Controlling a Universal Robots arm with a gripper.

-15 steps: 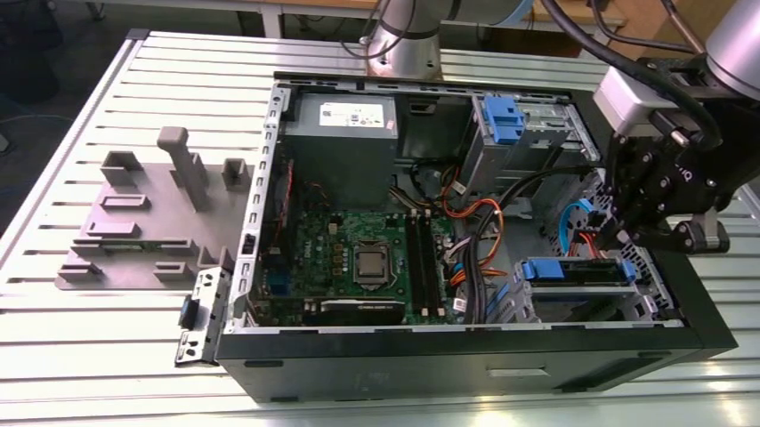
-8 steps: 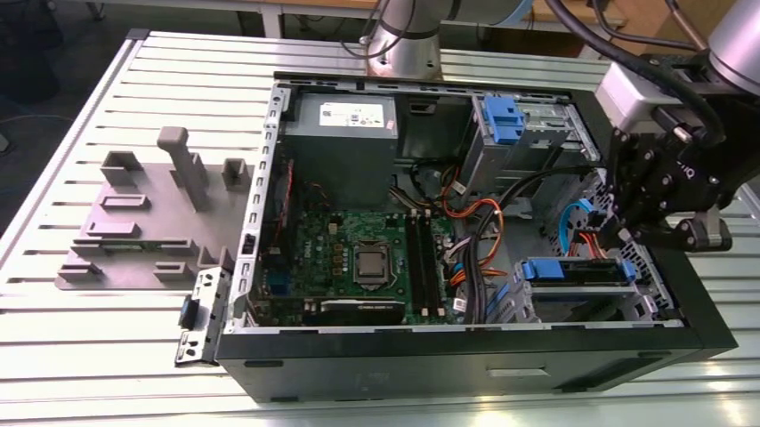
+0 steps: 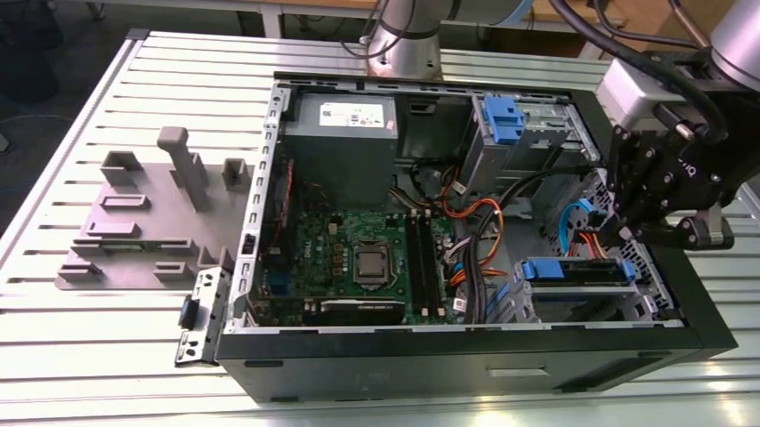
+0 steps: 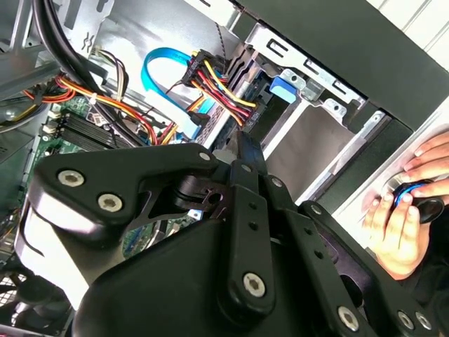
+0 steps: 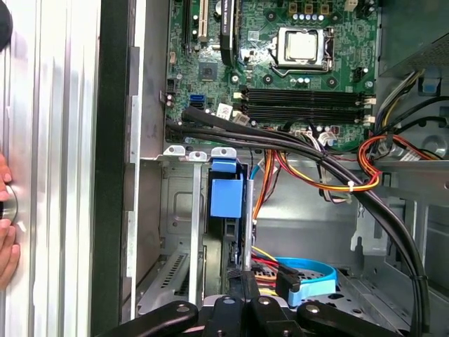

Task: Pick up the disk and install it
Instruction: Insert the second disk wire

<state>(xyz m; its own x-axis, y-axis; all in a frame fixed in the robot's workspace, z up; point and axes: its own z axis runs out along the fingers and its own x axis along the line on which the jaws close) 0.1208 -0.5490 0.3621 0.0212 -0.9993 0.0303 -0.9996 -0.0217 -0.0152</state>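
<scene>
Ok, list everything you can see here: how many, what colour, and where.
computer case: one, black, open, on the table
table: one, silver, slatted, under everything
power supply: one, grey, far corner of the case
motherboard: one, green, case floor
disk: one, silver in a blue carrier, in the bay at the exterior view's right
plastic latch: one, blue, on the far drive cage
cables: many, orange, yellow, red, black and blue, across the case
fixture plate: one, grey, at the exterior view's left of the case
hands: two, a person's, beside the case
gripper: one, black, over the disk's bay
</scene>
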